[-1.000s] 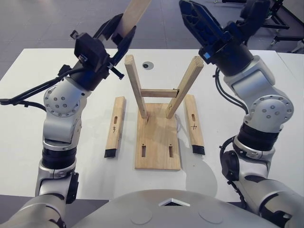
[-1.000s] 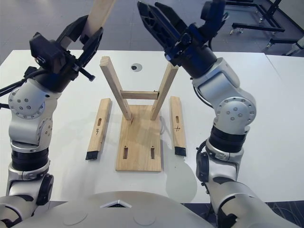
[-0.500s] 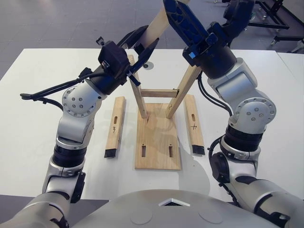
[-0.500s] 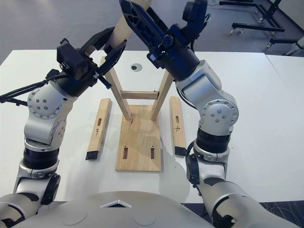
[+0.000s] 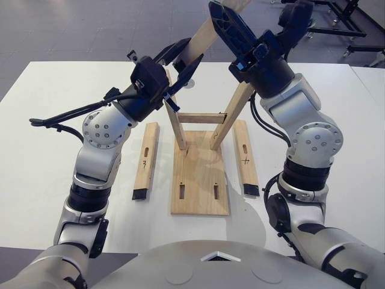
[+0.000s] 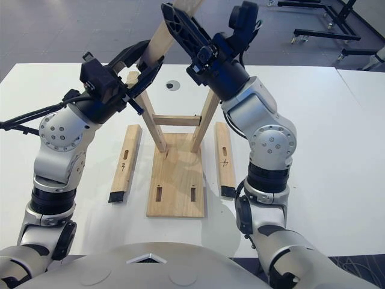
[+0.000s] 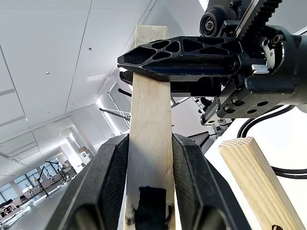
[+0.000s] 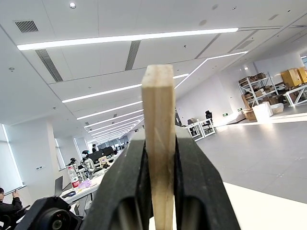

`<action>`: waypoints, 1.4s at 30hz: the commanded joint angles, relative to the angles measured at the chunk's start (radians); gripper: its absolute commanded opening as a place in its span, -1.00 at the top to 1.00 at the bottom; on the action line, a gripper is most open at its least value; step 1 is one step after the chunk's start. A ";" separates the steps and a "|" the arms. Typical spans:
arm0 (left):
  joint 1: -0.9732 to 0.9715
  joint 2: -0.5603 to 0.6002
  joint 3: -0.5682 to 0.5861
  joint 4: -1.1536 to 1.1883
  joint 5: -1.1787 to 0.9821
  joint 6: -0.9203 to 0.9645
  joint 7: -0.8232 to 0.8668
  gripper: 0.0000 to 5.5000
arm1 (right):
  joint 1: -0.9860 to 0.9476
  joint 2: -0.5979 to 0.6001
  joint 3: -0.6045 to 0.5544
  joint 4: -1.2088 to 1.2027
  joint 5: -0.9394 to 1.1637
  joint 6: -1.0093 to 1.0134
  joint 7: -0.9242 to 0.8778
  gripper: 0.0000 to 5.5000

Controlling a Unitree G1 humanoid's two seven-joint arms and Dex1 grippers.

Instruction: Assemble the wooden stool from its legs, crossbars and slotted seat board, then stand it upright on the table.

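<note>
The slotted seat board (image 5: 200, 180) lies flat on the white table (image 5: 48, 120). Two legs (image 5: 174, 114) (image 5: 231, 117) stand tilted in its far slots, joined by a crossbar (image 5: 201, 118). Two more slotted pieces lie flat, one on either side of the board (image 5: 145, 159) (image 5: 245, 156). A further wooden crossbar (image 5: 204, 33) slants up over the standing legs. My left gripper (image 5: 185, 55) is shut on its lower part. My right gripper (image 5: 225, 12) is shut on its upper end. In the wrist views the wood (image 7: 149, 124) (image 8: 159, 143) sits tight between the black fingers (image 7: 112, 177) (image 8: 127, 187).
A round grommet hole (image 6: 173, 85) sits in the table behind the standing legs. Wheeled metal frames (image 6: 325, 24) stand on the floor past the far right corner. Bare tabletop stretches to the far left and far right of the parts.
My left arm has swung its crossbar in over the middle. My right gripper, open and apart a second ago, has moved left and shut on the crossbar's upper end.
</note>
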 commanded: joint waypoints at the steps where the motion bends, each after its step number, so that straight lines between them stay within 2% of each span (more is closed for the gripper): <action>1: 0.000 -0.003 0.000 0.008 -0.003 0.005 -0.014 0.53 | -0.001 -0.001 -0.002 0.007 -0.015 -0.012 0.007 0.86; 4: -0.005 -0.010 0.011 0.018 -0.007 0.021 -0.001 0.53 | -0.002 0.001 -0.005 0.007 -0.022 -0.020 0.010 0.86; 5: -0.005 -0.014 0.020 0.020 -0.011 0.029 0.008 0.40 | -0.001 0.002 -0.012 0.004 -0.019 -0.023 0.007 0.86; 8: -0.003 -0.019 0.043 0.021 -0.007 0.043 0.029 0.23 | 0.004 -0.003 -0.043 0.004 -0.002 -0.031 -0.004 0.86; 11: 0.003 -0.014 0.077 0.016 0.002 0.059 0.053 0.06 | 0.023 -0.038 -0.140 0.010 0.077 -0.036 -0.005 0.86; 16: 0.044 0.003 0.123 -0.023 0.013 0.080 0.076 0.05 | 0.119 -0.123 -0.303 -0.011 0.297 -0.020 0.022 0.86; 19: 0.078 0.007 0.167 -0.087 0.019 0.110 0.109 0.05 | 0.205 -0.133 -0.327 -0.080 0.384 -0.028 -0.095 0.86; 22: 0.132 0.022 0.247 -0.161 0.023 0.153 0.149 0.05 | 0.299 -0.107 -0.369 -0.117 0.301 -0.104 -0.300 0.86; 26: 0.189 0.035 0.339 -0.245 0.043 0.217 0.202 0.05 | 0.388 -0.093 -0.324 -0.140 0.148 -0.127 -0.455 0.86; 30: 0.225 0.042 0.360 -0.274 0.053 0.249 0.214 0.05 | 0.494 -0.102 -0.240 -0.234 0.069 -0.092 -0.496 0.86; 33: 0.202 0.044 0.362 -0.279 0.052 0.278 0.221 0.05 | 0.649 -0.148 -0.176 -0.306 -0.068 -0.080 -0.451 0.86; 35: 0.194 0.048 0.360 -0.279 0.047 0.294 0.217 0.05 | 0.774 -0.202 -0.086 -0.365 -0.247 -0.123 -0.364 0.86; 38: 0.201 0.050 0.356 -0.279 0.044 0.305 0.210 0.05 | 0.901 -0.189 -0.021 -0.395 -0.377 -0.170 -0.321 0.86; 42: 0.194 0.056 0.357 -0.264 0.037 0.308 0.205 0.05 | 0.940 -0.150 0.010 -0.378 -0.440 -0.210 -0.288 0.86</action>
